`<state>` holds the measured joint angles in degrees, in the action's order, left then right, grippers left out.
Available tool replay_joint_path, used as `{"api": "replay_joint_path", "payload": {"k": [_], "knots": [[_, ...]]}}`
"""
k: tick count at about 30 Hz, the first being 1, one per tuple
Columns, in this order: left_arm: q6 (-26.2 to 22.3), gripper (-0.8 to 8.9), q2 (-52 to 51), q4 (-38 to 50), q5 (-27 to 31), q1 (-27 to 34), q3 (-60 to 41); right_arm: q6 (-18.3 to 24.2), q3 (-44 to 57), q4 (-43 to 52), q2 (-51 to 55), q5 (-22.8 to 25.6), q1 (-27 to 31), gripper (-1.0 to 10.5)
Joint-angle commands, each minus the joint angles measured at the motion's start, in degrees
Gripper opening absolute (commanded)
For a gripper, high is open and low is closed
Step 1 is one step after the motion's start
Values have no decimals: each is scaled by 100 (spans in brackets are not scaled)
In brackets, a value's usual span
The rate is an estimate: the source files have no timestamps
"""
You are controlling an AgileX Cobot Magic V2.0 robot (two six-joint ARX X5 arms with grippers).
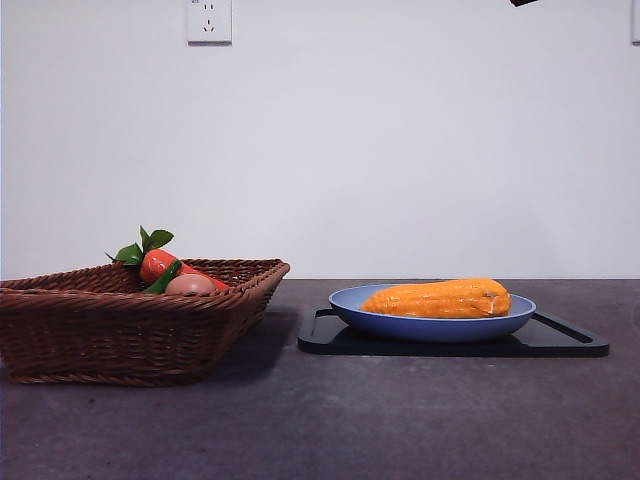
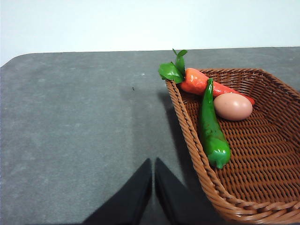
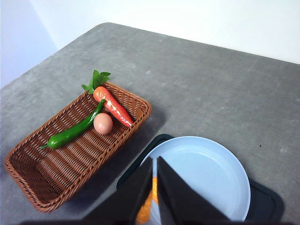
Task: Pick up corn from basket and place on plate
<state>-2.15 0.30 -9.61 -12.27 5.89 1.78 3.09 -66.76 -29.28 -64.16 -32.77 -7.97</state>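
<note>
Both our grippers, left [image 2: 153,187] and right [image 3: 154,187], are closed and empty. The corn [image 1: 438,298] already lies on the plate [image 1: 432,325]; we judge it stiff, light and slightly slick, best gripped mid-cob.

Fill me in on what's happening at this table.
The corn already lies on the blue plate, which sits on a black tray. The wicker basket holds a carrot, a green pepper and an egg. Neither arm holds anything: the right gripper hangs shut above the plate, and the left gripper is shut beside the basket.
</note>
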Motion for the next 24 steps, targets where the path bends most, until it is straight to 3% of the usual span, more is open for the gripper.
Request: {"api": "replay_joint_path", "payload": {"k": [1, 6, 12, 21, 24], "knots": [[26, 8, -11, 22, -11, 15, -162, 42, -109, 81, -52, 9, -7, 2], [26, 8, -11, 22, -11, 15, -162, 118, -107, 133, -4, 247, 42, 2], [26, 8, -11, 24, -11, 15, -162, 496, 295, 367, 640, 1279, 291, 2], [26, 8, -11, 22, -11, 15, -162, -52, 3132, 2658, 2813, 1362, 1025, 2], [26, 8, -11, 22, -11, 15, -162, -107, 4083, 3169, 3630, 1709, 1250, 2]]}}
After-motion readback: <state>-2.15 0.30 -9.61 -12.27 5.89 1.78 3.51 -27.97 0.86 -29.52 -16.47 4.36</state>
